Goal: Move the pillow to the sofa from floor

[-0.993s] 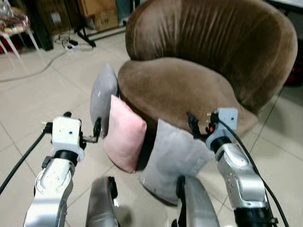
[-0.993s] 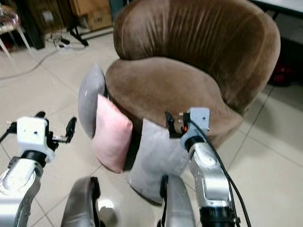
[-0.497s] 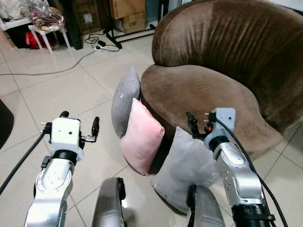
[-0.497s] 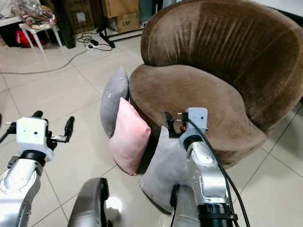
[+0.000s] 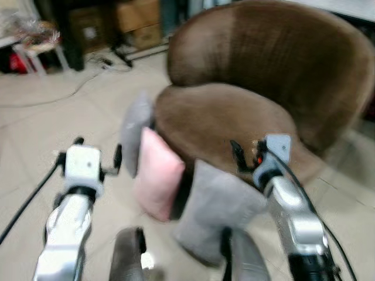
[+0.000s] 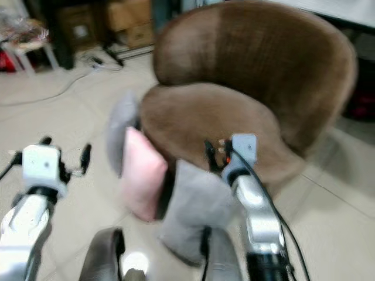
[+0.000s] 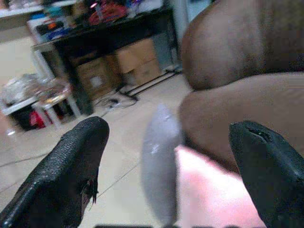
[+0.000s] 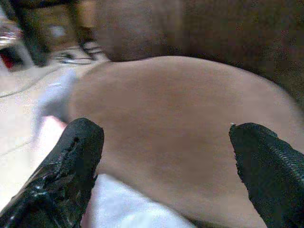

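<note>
Picture quality: both eye views are blurred, so edges and small parts are hard to make out.
Sofa (image 5: 234, 117): a round brown sofa with a high curved back; its seat holds nothing; the right edge of the back is cut off by the frame.
Pink pillow (image 5: 155, 175): it stands on its edge on the floor (image 5: 53, 129) and leans on the front of the sofa, between the two grey pillows.
Far grey pillow (image 5: 136, 137): upright on the floor, touching the sofa, partly hidden behind the pink pillow.
Near grey pillow (image 5: 217, 208): on the floor against the sofa front; its lower part is hidden by the robot's body and its right side by the right arm.
Left gripper (image 7: 166, 156): it hangs over the floor just left of the pillows, apart from them; its two fingers (image 7: 71, 171) are spread wide and nothing is between them. In its wrist view the far grey pillow and the pink pillow appear between the fingers.
Right gripper (image 8: 166, 156): it is above the near grey pillow, in front of the sofa seat; the fingers (image 8: 66, 171) are wide apart and hold nothing.
Background: boxes (image 5: 137, 23), a cable on the floor and a small white table (image 5: 32, 50) at the far left, all too blurred for detail.
</note>
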Robot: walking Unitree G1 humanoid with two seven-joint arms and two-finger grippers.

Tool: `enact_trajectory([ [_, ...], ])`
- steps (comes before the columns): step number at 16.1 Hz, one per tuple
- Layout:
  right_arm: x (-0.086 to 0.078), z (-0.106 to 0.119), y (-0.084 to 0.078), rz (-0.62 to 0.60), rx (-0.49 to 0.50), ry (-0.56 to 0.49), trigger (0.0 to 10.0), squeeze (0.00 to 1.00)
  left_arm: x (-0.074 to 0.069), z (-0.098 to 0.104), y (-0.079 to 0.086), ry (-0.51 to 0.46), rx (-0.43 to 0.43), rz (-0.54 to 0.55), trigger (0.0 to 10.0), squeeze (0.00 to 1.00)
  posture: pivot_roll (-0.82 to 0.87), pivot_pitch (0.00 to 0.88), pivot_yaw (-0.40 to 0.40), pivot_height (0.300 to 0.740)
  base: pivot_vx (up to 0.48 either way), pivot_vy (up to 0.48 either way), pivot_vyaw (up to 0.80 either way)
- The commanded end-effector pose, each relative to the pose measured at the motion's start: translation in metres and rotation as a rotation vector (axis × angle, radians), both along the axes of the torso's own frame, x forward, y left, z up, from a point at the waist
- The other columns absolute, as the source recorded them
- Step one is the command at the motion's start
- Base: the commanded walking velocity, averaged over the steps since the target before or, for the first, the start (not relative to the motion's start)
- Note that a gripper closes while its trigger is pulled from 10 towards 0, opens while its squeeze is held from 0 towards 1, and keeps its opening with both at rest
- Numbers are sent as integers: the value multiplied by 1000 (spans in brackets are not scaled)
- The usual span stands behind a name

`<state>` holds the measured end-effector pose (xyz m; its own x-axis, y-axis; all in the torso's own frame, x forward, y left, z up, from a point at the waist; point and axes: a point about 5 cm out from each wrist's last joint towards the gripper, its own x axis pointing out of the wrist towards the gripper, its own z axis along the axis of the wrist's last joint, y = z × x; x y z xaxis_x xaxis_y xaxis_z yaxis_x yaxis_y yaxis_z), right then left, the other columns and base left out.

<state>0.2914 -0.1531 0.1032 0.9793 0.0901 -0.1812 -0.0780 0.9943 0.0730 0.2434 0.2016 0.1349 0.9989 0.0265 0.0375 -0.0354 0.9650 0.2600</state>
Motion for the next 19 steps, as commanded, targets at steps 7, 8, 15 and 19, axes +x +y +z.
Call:
enact_trajectory([
  [7, 2, -1, -2, 11, -34, 6, 10000, 0, -3, 0, 3, -6, 20, 9, 10000, 0, -45, 0, -26, 560, 0, -453, 0],
  [8, 3, 0, -2, 43, -49, 0, 10000, 0, -2, -2, 3, 4, -15, 5, 10000, 0, -45, 0, -26, 560, 0, 0, 0],
  [15, -3, 0, 7, 155, -19, 4, 10000, 0, -6, 1, 1, -22, -75, -29, 10000, 0, -41, 0, -34, 560, 140, 0, 800],
  [19, -3, -1, 9, 169, -13, 8, 10000, 0, -7, 0, 1, -20, -81, -33, 10000, 0, -37, 0, -40, 560, 353, 0, 800],
])
